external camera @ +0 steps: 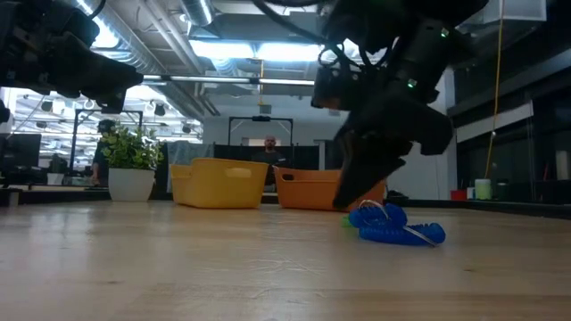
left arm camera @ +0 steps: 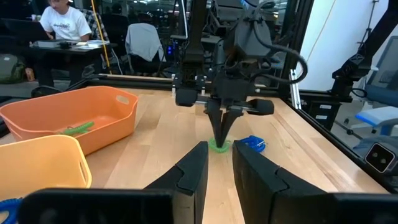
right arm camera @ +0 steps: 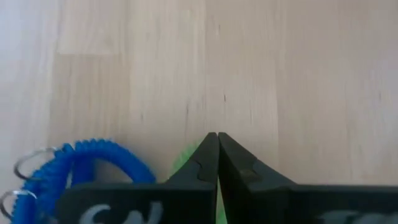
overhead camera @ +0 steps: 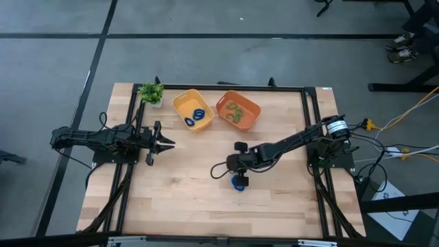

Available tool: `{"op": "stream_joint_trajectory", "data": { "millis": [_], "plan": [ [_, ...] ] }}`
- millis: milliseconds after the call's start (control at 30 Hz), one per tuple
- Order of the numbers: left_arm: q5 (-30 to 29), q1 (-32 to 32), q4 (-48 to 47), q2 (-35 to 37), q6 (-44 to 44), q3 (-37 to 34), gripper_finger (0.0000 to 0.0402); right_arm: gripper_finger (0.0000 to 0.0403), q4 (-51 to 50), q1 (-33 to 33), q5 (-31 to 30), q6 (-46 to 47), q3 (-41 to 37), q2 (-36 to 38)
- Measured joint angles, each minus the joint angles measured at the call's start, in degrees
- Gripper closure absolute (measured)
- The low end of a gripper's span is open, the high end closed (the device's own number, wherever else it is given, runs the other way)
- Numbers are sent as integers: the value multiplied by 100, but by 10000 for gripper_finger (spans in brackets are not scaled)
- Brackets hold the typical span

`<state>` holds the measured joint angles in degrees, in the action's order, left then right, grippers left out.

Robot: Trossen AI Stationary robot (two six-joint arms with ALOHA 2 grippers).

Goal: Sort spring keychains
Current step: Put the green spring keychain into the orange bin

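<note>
A green spring keychain (left arm camera: 219, 147) lies on the wooden table near the middle, with a blue spring keychain (overhead camera: 239, 182) right beside it. My right gripper (overhead camera: 236, 171) points down at the green one and is shut above it. In the right wrist view the blue coil (right arm camera: 81, 169) with its metal rings lies next to the fingers. The yellow tray (overhead camera: 185, 103) holds blue keychains (overhead camera: 197, 116). The orange tray (overhead camera: 250, 104) holds green keychains (overhead camera: 235, 112). My left gripper (overhead camera: 164, 144) waits open over the table's left part. My right gripper has the green keychain loose under its two shut fingers, coming from above and pointing down. Only a bit of the green coil (right arm camera: 185, 159) shows beside the fingers; the fingers hide the rest. The keychain sits on the table under the fingertips (left arm camera: 220, 138).
A small potted plant (overhead camera: 151, 92) stands at the far left corner, left of the yellow tray. Both trays sit side by side at the far edge. A black frame rail (overhead camera: 219, 88) borders the table. People sit in the room beyond.
</note>
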<state>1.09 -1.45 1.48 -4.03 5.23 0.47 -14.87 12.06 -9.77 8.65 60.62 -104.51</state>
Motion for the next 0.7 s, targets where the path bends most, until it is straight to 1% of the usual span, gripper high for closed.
{"op": "stream_joint_trajectory", "data": {
  "millis": [100,200,300,367,500,600,700],
  "plan": [
    [0,0,0,0,0,0,331,397,189,-48,67,-33,9,0],
    [1,0,0,0,0,0,332,400,126,-130,277,-187,79,-2],
    [1,0,0,0,0,0,331,396,-28,-218,342,-303,188,-2],
    [0,0,0,0,0,0,332,389,-313,-274,375,-310,304,-2],
    [-1,0,0,0,0,0,331,375,-1113,-390,835,-309,631,-2],
    [0,0,0,0,0,0,331,365,-1663,-407,829,-371,878,-2],
    [1,0,0,0,0,0,332,349,-1887,-398,844,-518,1054,-2]
  ]
}}
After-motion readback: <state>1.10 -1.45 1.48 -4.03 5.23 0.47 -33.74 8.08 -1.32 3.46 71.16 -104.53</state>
